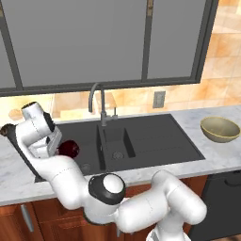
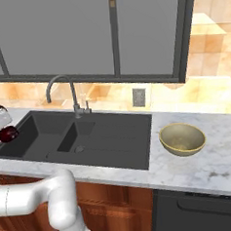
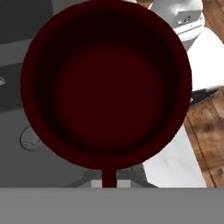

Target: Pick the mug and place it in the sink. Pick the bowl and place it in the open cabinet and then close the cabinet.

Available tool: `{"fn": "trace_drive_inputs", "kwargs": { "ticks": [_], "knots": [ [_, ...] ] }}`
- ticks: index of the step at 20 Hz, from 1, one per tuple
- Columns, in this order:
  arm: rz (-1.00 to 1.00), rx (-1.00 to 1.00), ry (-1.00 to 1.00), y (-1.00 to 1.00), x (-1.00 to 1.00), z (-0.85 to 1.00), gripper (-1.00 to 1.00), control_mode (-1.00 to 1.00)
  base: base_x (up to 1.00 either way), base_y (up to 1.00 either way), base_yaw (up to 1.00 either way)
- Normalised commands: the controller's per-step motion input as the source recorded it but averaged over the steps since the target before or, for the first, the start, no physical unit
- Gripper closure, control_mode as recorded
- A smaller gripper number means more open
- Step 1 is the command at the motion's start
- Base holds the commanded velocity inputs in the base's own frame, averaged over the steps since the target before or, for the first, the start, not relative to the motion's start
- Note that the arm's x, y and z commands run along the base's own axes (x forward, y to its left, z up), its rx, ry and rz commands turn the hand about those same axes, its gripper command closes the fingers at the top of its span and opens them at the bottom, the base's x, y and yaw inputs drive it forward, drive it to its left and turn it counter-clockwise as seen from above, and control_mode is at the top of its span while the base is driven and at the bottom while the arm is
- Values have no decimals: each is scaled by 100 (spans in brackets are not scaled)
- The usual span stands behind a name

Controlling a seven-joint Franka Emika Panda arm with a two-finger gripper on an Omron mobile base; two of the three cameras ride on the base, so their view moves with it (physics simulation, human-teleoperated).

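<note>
My gripper is shut on the small dark red mug and holds it in the air above the left basin of the black sink. From the right base, the mug hangs at the far left edge, over the sink's left end. The hand view looks straight down into the mug, with the basin floor and a drain below it; the fingertips show on either side of its handle. The yellow-tan bowl sits upright on the marble counter right of the sink. No open cabinet is in view.
A tall curved grey faucet rises behind the sink's middle. A wall outlet sits on the tiled backsplash under a dark-framed window. A dark brown item lies on the counter at the far left. A dark appliance front stands below the bowl.
</note>
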Motion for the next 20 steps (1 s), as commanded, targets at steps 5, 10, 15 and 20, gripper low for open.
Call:
{"fn": "trace_drive_inputs", "kwargs": {
  "ticks": [5, 10, 15, 20],
  "knots": [
    [-6, -2, -51, -12, -8, 0, 100, -100, 0, 0, 0],
    [1, 1, -21, -2, 12, 0, 100, -100, 0, 0, 0],
    [0, 9, 10, -1, 50, 0, 100, -100, 0, 0, 0],
    [0, 9, 21, -6, 52, 0, 100, -100, 0, 0, 0]
  ]
}}
